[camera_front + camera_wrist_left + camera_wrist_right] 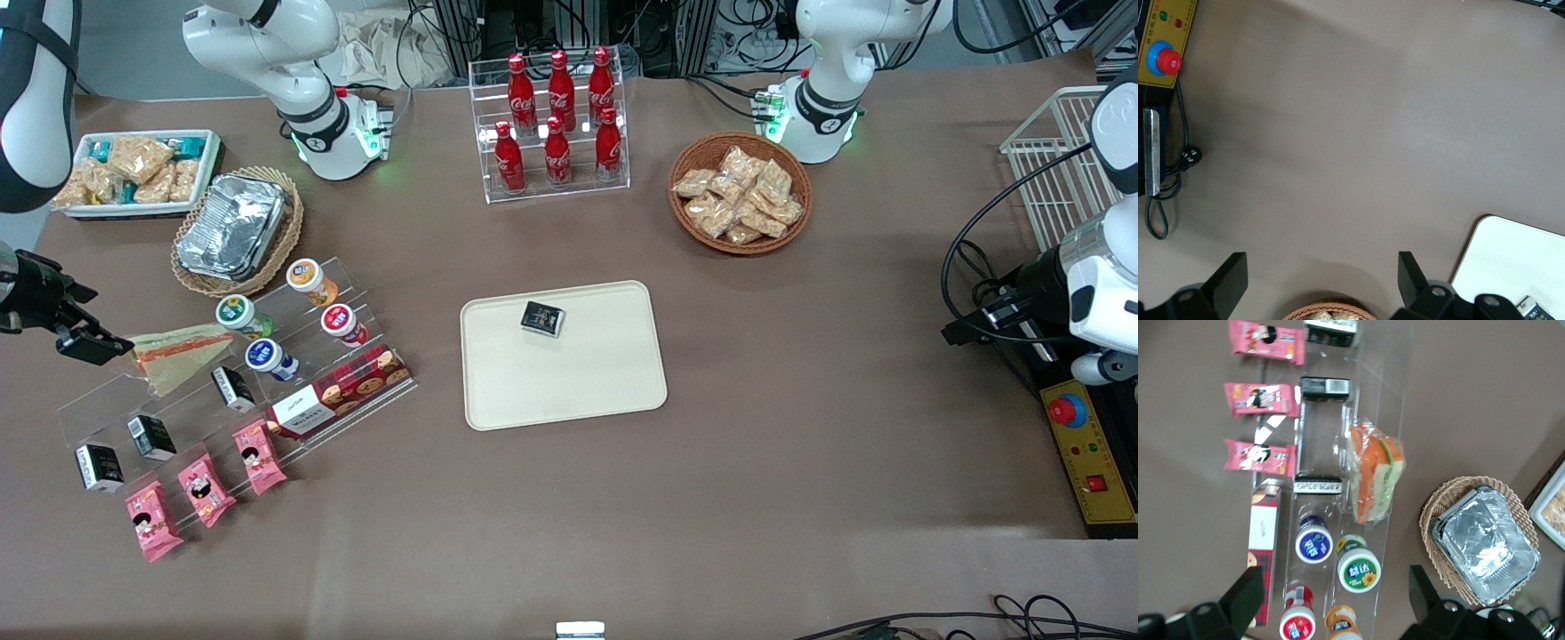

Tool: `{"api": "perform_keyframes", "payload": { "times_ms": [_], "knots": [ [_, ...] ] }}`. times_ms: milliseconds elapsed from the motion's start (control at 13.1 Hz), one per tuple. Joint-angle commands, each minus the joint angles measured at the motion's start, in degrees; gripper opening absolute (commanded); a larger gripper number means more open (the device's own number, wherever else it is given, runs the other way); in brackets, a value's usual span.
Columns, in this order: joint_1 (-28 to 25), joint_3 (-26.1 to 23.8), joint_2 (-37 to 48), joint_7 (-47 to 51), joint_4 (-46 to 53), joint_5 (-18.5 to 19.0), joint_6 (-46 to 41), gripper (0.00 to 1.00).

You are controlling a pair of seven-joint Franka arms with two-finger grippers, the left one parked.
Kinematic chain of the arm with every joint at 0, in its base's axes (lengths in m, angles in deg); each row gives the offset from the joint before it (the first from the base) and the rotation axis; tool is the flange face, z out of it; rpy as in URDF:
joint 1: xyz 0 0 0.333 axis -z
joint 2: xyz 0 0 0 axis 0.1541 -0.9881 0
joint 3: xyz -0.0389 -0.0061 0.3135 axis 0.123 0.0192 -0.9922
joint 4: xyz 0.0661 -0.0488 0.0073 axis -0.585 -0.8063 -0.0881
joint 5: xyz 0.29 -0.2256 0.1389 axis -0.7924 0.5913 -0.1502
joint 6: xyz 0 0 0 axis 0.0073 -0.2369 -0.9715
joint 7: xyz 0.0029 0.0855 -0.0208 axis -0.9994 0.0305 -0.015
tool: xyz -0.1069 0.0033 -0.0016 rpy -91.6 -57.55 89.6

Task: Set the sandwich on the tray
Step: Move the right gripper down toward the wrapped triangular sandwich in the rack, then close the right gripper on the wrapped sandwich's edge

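gripper (89,342) hovers high above and away from the sandwich (178,353), jaws wide and empty. the sandwich lies on the top step of a clear rack (1338,487) — likely light, soft, slippery in its wrap — best pinched gently across the bread faces; tray (569,391) well apart.

Looks like a robotics lab dressed up as a snack shop: acrylic cola rack (556,124), cable tangle above it, emergency-stop box (1086,453) at the parked arm's end.
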Motion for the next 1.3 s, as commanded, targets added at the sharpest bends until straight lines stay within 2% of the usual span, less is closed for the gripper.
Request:
{"api": "perform_keyframes", "payload": {
  "times_ms": [0, 382, 840, 1222],
  "knots": [
    [3.4, -0.4, -2.8, 1.7, 0.4, 1.2, -0.7, 0.97],
    [6.2, -0.5, -3.5, 0.5, -3.8, -0.7, 2.3, 0.97],
    [9.0, -0.6, -3.0, -3.5, -12.0, -2.6, 12.5, 0.97],
    [8.9, -0.7, -2.9, -5.5, -16.8, -2.8, 19.3, 0.97]
  ]
}}
